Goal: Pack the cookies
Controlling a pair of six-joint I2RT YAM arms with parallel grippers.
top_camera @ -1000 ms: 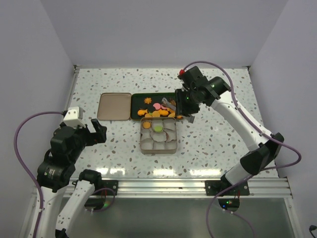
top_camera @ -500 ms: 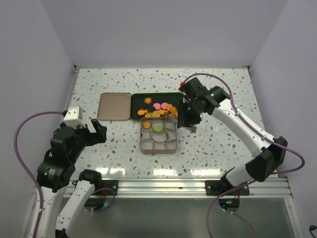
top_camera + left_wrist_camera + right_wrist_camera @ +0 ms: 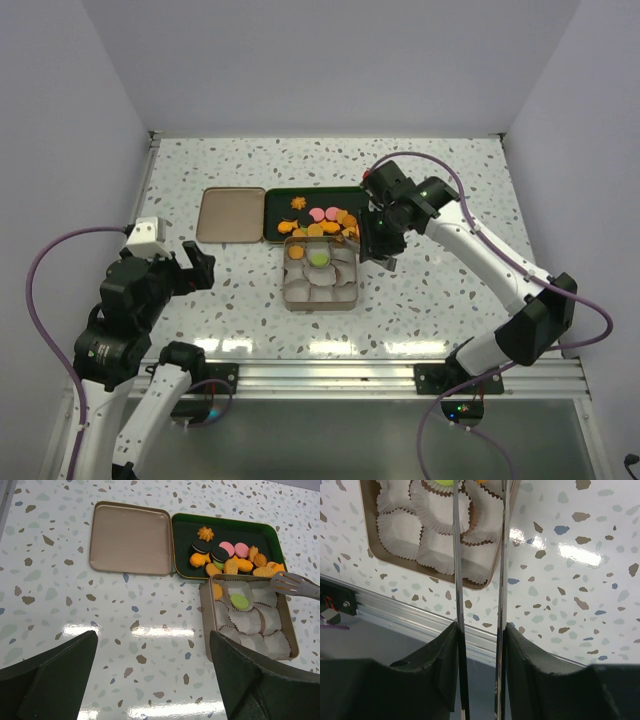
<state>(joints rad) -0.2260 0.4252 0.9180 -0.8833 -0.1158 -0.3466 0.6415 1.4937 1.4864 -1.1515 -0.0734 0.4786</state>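
— On the speckled table (image 3: 450,180), far half: what lies out, big to small?
— At left a tan lid (image 3: 131,537), flat, set aside so its box is free. Just beside it on the right, a dark green tray (image 3: 227,527), serving as the supply. Right in front of the tray, the tan tin (image 3: 204,625); a short carry between them, I judge.
— Arms?
— Near left, the left gripper (image 3: 153,650) hangs with its jaws spread wide and nothing in them, well apart from the tin. It looks parked out of the way. Over the tin, the right gripper (image 3: 481,627) is partly closed on metal tongs (image 3: 292,582), with both blades passing between its fingers so a squeeze would work them.
— State of the tongs?
— Blades narrowly apart. The slotted tip sits over the tin's far right corner. I cannot tell whether anything is between the tips; the wrist view cuts them off.
— Contents?
— White paper cups (image 3: 272,642) fill the tin, most of them empty. Most of the cookies (image 3: 222,555) are heaped in the tray's near half. One green cookie (image 3: 240,600) sits in a far-row cup and an orange cookie (image 3: 217,591) in the far left corner. Packing is barely begun, by my reckoning.
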